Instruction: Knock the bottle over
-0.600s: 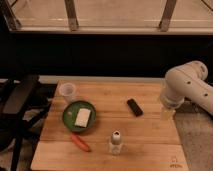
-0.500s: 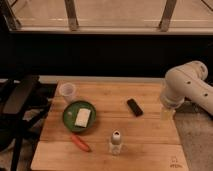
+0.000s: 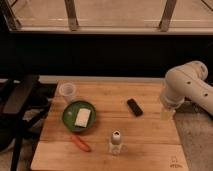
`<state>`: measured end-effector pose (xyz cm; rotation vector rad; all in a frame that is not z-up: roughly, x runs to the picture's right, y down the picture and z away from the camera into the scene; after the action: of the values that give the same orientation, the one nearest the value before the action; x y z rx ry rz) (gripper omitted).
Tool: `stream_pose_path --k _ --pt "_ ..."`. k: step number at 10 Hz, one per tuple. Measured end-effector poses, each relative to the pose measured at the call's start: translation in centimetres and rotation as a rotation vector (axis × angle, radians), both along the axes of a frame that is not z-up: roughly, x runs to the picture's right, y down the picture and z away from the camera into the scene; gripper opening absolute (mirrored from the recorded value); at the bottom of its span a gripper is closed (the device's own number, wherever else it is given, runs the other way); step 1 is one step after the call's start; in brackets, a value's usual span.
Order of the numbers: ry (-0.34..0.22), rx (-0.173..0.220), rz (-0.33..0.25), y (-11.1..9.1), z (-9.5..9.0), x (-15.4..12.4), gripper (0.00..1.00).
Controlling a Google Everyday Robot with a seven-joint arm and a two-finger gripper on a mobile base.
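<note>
While the bottle [image 3: 116, 142] stands upright by the wooden table's [image 3: 150, 135] near edge, the gripper [image 3: 167, 112] hangs at the right edge, well apart; its opening: can't tell.

Tabletop layout: bottle [image 3: 116, 142] upright at front centre.
The bottle stands near the front edge of the table [image 3: 150, 137], with a short stick-shaped item [image 3: 81, 143] lying just left of it. Behind that item is a plate [image 3: 69, 111] holding a flat block [image 3: 82, 117]. A cup [image 3: 67, 91] is at back left, and a small bar [image 3: 134, 107] lies mid-table, right of the plate. The gripper [image 3: 167, 114] hangs at the right edge, well apart from the bottle. A chair [image 3: 20, 100] stands left of the table.
</note>
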<state>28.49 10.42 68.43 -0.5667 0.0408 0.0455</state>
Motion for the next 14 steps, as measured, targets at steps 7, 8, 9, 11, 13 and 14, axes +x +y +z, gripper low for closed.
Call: stream_pose_path --k 7,8,9,11,13,14 --pt "0.0 0.0 0.0 0.0 0.0 0.0 0.65" --pt "0.0 0.0 0.0 0.0 0.0 0.0 0.65" --pt "0.0 0.0 0.0 0.0 0.0 0.0 0.65" --pt "0.0 0.0 0.0 0.0 0.0 0.0 0.65" --pt "0.001 -0.001 -0.002 0.14 0.0 -0.08 0.61" --pt "0.004 -0.006 -0.007 0.92 -0.06 -0.49 0.51"
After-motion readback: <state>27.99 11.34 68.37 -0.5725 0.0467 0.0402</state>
